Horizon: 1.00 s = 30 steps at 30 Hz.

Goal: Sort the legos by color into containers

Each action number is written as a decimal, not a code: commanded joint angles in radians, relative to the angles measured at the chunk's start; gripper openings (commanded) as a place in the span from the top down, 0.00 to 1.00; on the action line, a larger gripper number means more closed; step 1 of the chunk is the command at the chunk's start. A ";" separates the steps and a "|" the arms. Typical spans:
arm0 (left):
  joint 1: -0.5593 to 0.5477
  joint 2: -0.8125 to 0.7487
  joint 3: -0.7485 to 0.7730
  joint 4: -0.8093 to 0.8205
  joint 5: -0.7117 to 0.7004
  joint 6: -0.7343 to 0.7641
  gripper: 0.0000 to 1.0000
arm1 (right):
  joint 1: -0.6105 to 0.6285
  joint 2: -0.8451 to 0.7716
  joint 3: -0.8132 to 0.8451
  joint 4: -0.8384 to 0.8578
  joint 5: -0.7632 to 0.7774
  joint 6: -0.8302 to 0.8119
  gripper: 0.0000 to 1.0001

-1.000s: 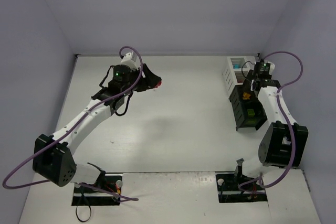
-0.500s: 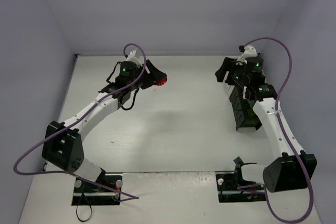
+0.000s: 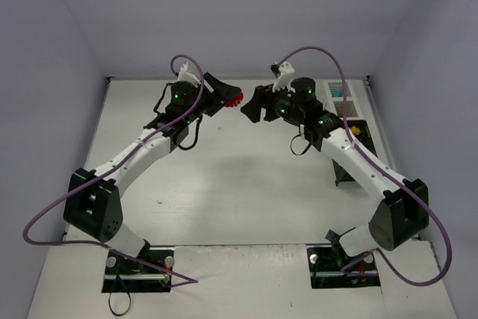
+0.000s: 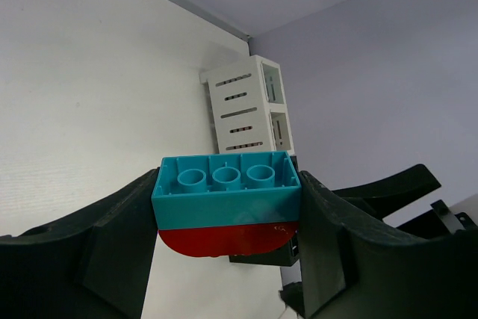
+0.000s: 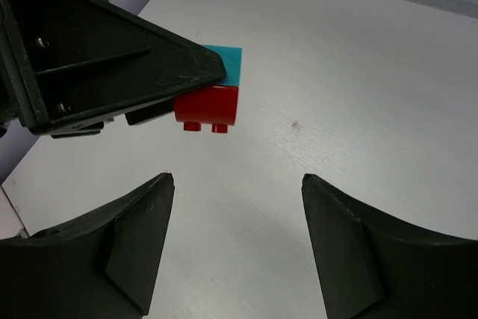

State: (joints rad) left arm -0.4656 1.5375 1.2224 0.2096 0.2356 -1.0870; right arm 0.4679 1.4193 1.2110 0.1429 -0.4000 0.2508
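My left gripper is shut on a cyan lego with a red lego stuck under it, and holds them above the table. From above, the red lego shows at the tip of the left gripper. My right gripper faces it from the right, open and empty. In the right wrist view the red lego and the cyan lego hang beyond the open right gripper. The white container stands at the far right; the black container is partly hidden by my right arm.
The white slatted container sits by the back right wall with a cyan piece inside. Something yellow shows in the black container beside the right arm. Grey walls close the table at back and sides.
My right arm has swung left from over the containers to the table's middle, and its jaws have opened. The left gripper has carried the cyan and red legos slightly right.
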 commanded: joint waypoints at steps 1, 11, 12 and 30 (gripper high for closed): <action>-0.007 -0.034 0.057 0.109 -0.015 -0.033 0.96 | 0.035 0.036 0.096 0.133 -0.004 0.005 0.34; -0.010 -0.068 0.029 0.119 -0.039 -0.047 0.96 | 0.077 0.121 0.143 0.185 0.018 -0.001 0.37; -0.008 -0.070 0.028 0.119 -0.041 -0.047 0.96 | 0.078 0.125 0.151 0.188 0.020 -0.001 0.39; -0.025 -0.080 0.005 0.129 -0.056 -0.062 0.96 | 0.094 0.150 0.127 0.336 0.052 0.011 0.65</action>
State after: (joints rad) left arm -0.4805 1.5166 1.2163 0.2520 0.1802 -1.1381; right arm 0.5571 1.5990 1.3220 0.3210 -0.3668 0.2596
